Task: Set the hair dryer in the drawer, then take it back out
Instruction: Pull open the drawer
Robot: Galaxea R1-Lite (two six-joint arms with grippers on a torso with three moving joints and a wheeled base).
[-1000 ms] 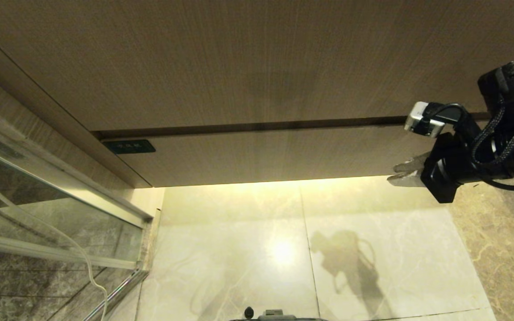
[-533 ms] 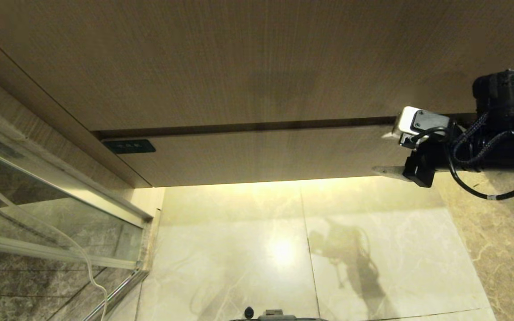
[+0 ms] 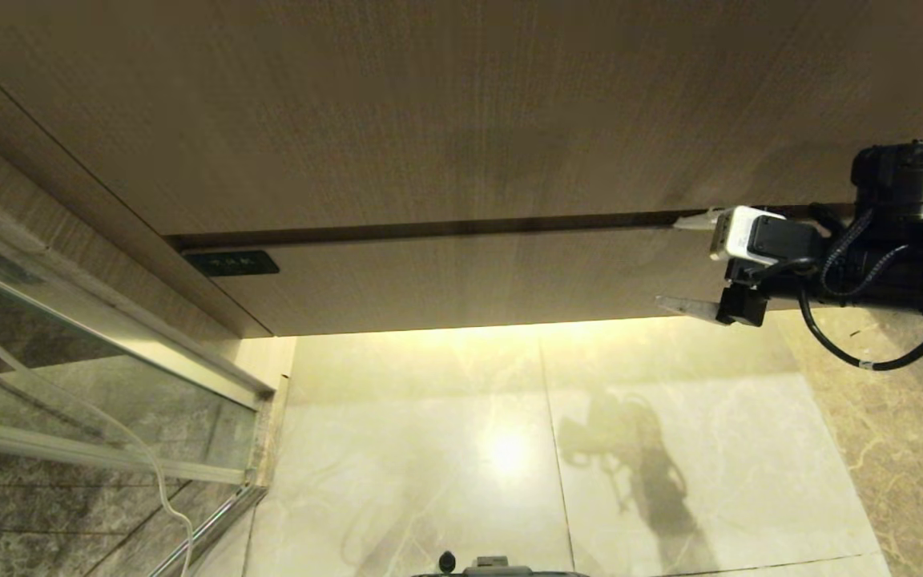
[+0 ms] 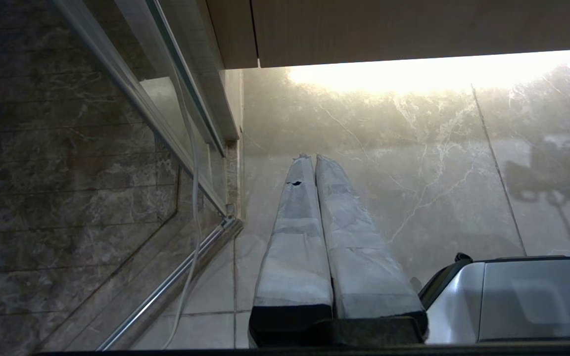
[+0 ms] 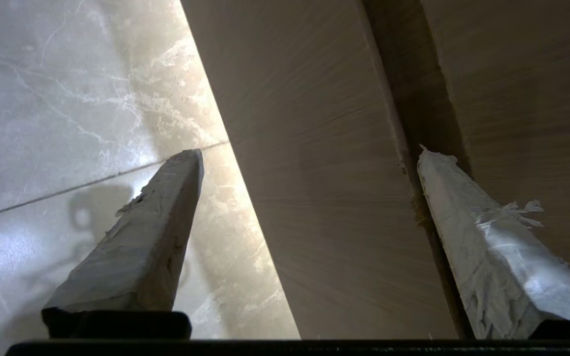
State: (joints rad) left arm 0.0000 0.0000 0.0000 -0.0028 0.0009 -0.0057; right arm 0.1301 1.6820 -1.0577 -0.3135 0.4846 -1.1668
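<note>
Glossy pale marble floor (image 3: pixel 429 449), large tiles with thin grout lines, bright light strip along its far edge under the closed drawer (image 3: pixel 469 276). Right side turns to darker brown mottled stone (image 3: pixel 894 433). Left: glass partition (image 3: pixel 69 385) on a metal track (image 3: pixel 205 529), thin white cord (image 3: pixel 159 481) trailing down beside it. Arm shadow on the right tile.

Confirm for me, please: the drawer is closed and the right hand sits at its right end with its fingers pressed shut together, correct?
Not quite. The drawer is closed and the right hand is at its right end, but its fingers are spread wide, one at the gap above the drawer front and one at its lower edge. The right wrist view shows this most plainly.
</note>
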